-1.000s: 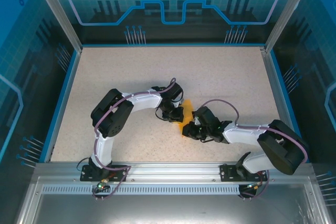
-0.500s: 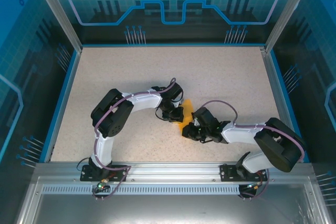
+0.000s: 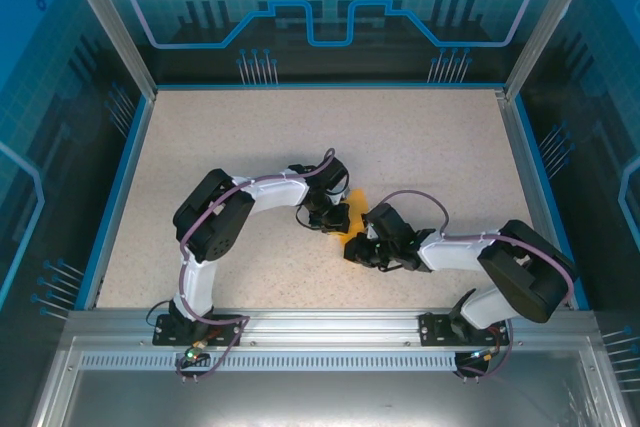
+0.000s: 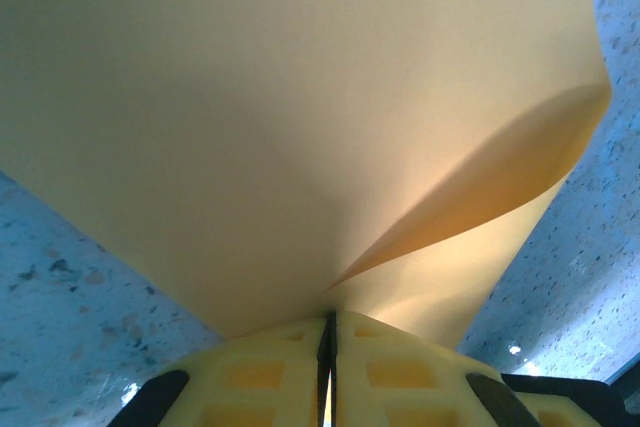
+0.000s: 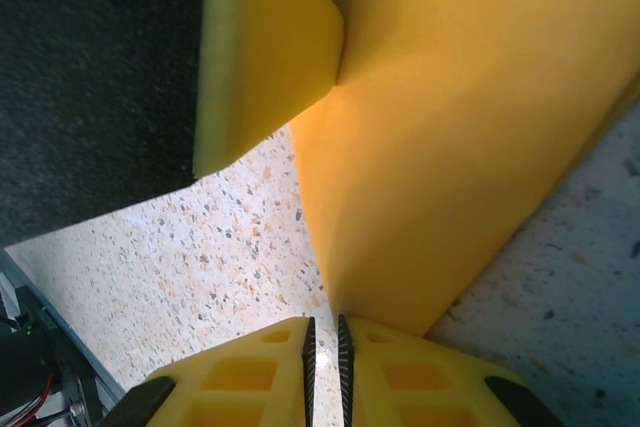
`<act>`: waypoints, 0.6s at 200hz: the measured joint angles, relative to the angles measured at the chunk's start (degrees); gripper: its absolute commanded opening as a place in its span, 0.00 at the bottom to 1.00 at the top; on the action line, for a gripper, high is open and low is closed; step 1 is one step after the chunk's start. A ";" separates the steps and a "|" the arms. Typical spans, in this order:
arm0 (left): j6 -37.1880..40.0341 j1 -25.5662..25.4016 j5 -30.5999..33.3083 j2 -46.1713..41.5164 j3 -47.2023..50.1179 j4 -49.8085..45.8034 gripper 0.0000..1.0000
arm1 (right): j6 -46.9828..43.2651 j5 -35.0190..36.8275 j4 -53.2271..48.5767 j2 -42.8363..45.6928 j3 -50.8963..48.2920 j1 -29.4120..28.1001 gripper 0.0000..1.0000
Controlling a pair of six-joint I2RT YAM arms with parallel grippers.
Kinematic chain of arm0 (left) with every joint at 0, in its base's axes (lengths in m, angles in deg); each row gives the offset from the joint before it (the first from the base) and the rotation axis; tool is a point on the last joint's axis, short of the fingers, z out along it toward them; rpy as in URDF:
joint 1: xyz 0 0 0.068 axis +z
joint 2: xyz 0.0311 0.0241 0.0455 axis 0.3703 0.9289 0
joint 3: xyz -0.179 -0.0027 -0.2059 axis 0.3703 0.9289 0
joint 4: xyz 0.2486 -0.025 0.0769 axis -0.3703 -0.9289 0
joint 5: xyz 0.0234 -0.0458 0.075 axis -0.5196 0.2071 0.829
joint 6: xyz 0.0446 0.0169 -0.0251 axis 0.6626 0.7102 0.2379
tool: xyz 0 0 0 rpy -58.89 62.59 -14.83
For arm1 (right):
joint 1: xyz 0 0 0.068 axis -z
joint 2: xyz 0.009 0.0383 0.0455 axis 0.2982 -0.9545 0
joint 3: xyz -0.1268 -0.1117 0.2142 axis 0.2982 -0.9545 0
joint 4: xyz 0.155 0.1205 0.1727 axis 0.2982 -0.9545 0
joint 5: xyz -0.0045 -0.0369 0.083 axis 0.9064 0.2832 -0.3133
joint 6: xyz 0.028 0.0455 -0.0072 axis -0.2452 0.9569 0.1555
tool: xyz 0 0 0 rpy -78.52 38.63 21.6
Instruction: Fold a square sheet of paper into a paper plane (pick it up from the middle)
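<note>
Seen from above, the two arms rise from the near edge at 7 and 5 o'clock and bend inward over the speckled table (image 3: 430, 147); their tips meet just on the near side of the table's middle, with the orange paper (image 3: 356, 203) between them; the right gripper (image 3: 362, 247) reaches it from about 4 o'clock and the left gripper (image 3: 335, 215) from about 10 o'clock, the two close together. At the right wrist, the yellow pads (image 5: 250, 372) are slightly apart at the paper's near corner; the paper runs up toward 1 o'clock as a broad creased face; another yellow pad (image 5: 265, 57) touches it at 11 o'clock. At the left wrist, the pads are clamped on the paper; it fans upward from their seam, with one layer curling open toward 3 o'clock.
</note>
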 measured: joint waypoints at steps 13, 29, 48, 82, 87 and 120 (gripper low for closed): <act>0.31 0.00 -0.04 0.04 0.00 0.00 0.11 | 0.00 -0.09 0.11 -0.35 0.17 0.00 0.17; 0.70 0.07 -0.33 0.20 -0.02 0.00 0.11 | 0.00 -0.28 0.57 -1.27 0.31 0.00 0.17; 0.96 0.11 -0.39 0.26 -0.07 0.00 0.11 | 0.02 -0.94 1.84 -2.32 0.57 0.00 0.17; 1.03 0.11 -0.39 0.31 -0.07 -0.02 0.11 | -0.02 -1.53 1.79 -2.93 1.07 0.00 0.17; 1.03 0.11 -0.39 0.33 -0.07 0.00 0.11 | 0.00 -1.57 1.73 -2.95 1.11 0.00 0.17; 1.05 0.11 -0.42 0.59 -0.48 -0.46 0.11 | -1.11 -1.57 -0.31 -2.99 2.29 -0.31 0.17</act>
